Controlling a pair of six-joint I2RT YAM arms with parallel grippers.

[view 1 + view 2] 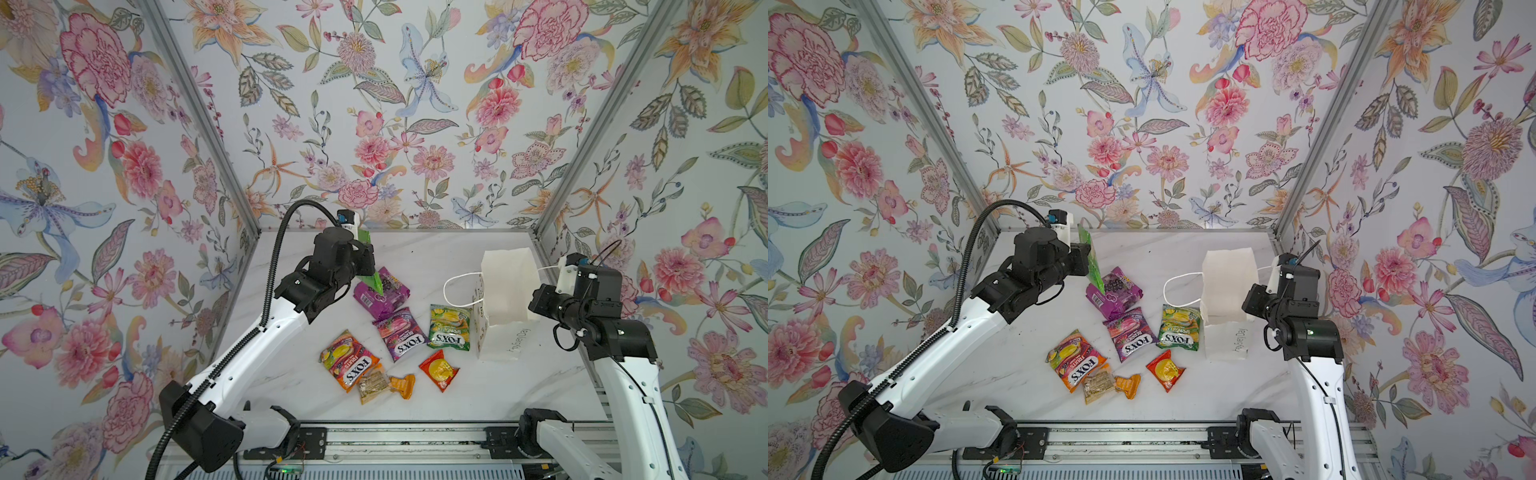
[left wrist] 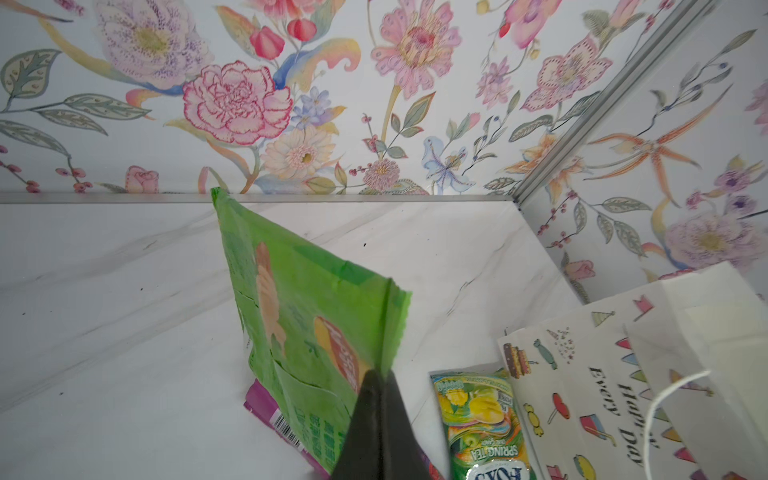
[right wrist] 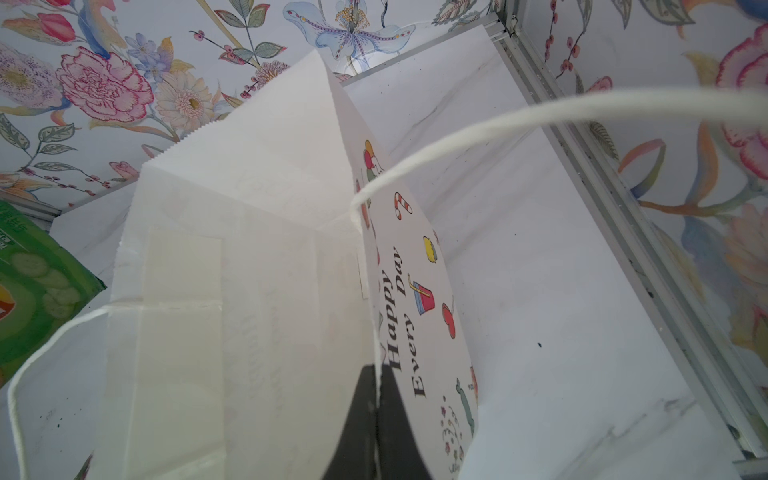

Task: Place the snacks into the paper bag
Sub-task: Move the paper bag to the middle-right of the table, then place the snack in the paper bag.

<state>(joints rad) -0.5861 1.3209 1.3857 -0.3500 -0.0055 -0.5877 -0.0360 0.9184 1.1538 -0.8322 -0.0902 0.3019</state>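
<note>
While both arms are engaged, the white marble table [image 1: 478, 399] carries the following.

1. green chips bag [image 2: 307, 316]: pinched at one sealed edge by the left gripper [image 2: 380, 376], whose jaws are pressed together on the foil. It is held on edge and raised at the far left of the packet group. Its lower corner sits over the purple grape pack [image 1: 376, 293]; whether the two touch cannot be told.

2. paper bag [image 1: 507, 286]: standing at the far right of the table, mouth open upward. The right gripper [image 3: 377, 374] is clamped on the top edge of the bag's right wall, which bears the "Happy Every Day" lettering, pinching the paper. One cord handle [image 1: 453, 286] loops out to the left. The second cord [image 3: 540, 112] arcs out from the pinched wall.

3. purple grape pack: lying flat, left of the paper bag and apart from it.

4. purple FOX'S bag [image 1: 401, 336]: flat, just near of the grape pack.

5. green FOX'S bag [image 1: 449, 326]: flat, just beside the paper bag's left side.

6. orange FOX'S bag [image 1: 349, 361]: flat, near left of the group.

7. orange-wrapped bars [image 1: 403, 385]: two small pieces side by side, the left one against the orange FOX'S bag.

8. red-orange sachet [image 1: 438, 370]: flat, right of the bars, near of the green FOX'S bag.
</note>
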